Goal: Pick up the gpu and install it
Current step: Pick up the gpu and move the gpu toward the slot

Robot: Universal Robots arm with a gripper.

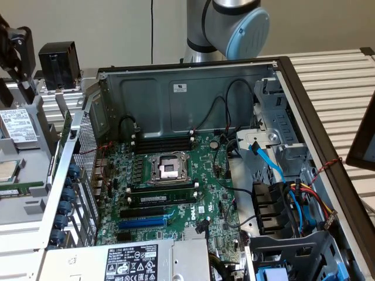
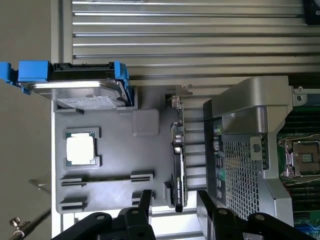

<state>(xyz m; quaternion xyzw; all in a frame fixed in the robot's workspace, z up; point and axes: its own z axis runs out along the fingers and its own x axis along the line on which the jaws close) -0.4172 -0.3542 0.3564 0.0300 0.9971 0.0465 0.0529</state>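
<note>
The small green circuit card with a black cooler shroud and a long silver end bracket, the gpu (image 2: 177,165), stands on its edge in a flat grey plastic parts tray (image 2: 145,150). The tray lies just beside the open grey metal computer case (image 2: 240,125), outside its perforated wall. The gpu runs along that wall with a narrow gap between them. Its silver bracket is at the end away from the gripper.

The black gripper (image 2: 175,194) hangs over the near end of the gpu. Its two black fingers (image 2: 145,205) are spread wide, one on each side of the card. There is clear space between each finger and the card, so they hold nothing.

Farther from the case, the tray also carries a silver hard drive in blue plastic rails (image 2: 87,97) and a square silver processor chip (image 2: 80,149).

In the exterior view the case (image 1: 193,88) lies open on the ribbed aluminium tabletop (image 1: 334,76). Inside it is the large green motherboard (image 1: 211,175), and the tray sits at the exterior view's left of the case.
</note>
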